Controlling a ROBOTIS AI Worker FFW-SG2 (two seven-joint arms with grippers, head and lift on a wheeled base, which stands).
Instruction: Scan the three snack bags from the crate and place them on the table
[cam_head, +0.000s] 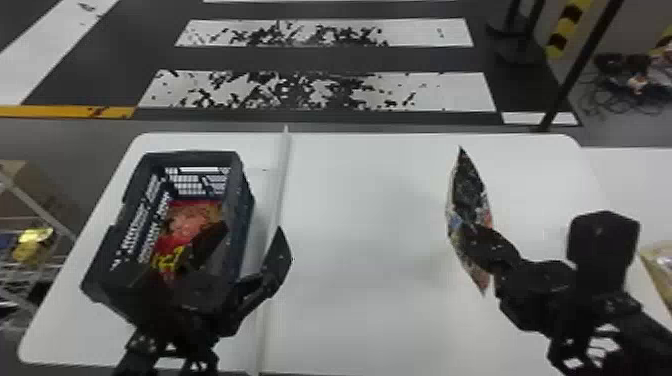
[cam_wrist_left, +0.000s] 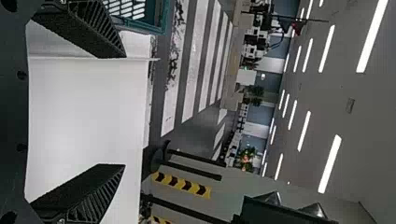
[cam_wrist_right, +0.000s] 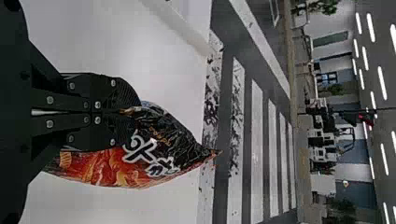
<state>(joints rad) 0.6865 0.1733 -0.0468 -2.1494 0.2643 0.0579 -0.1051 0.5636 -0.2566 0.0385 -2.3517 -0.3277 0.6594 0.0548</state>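
right pincer is clamped on a bag, held up on edge over the worktop, at 3 o'clock from its middle. crate at 9 to 10 o'clock, red and yellow snack packaging inside, can't tell how many bags

left pincer is spread wide with nothing between its fingers, at about 4 o'clock from the crate's middle

step reads as scanning this bag, can't tell if it's scanned. next: turn its code square to the scanner, then lower to the worktop and let go. slick film could crease and hide the code
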